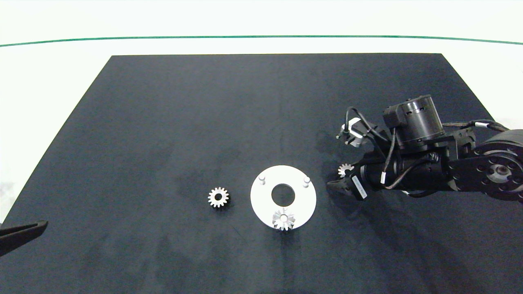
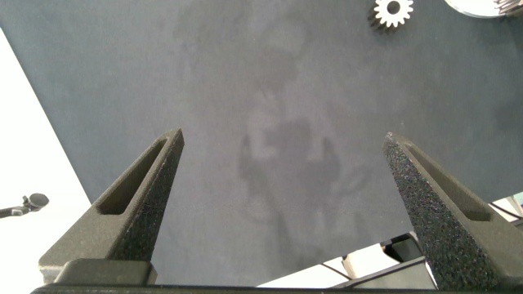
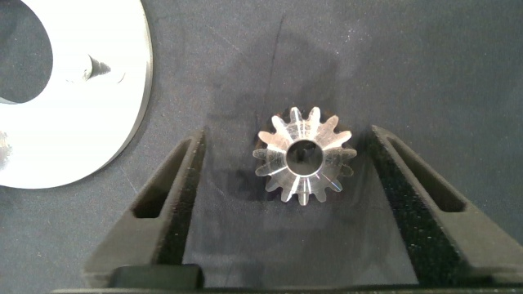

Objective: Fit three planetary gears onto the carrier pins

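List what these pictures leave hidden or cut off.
- Head view: the right gripper covers most of the gear beside the disc.
- Left wrist view: the white disc is cut by the picture's edge.
- Right wrist view: whether the fingers touch the mat.

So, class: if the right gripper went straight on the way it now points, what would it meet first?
Most likely the loose gear lying on the dark mat between the right gripper's open fingers; height above it is unclear.

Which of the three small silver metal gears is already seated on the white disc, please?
The small silver gear at the white disc's near edge; the other two lie on the dark mat.
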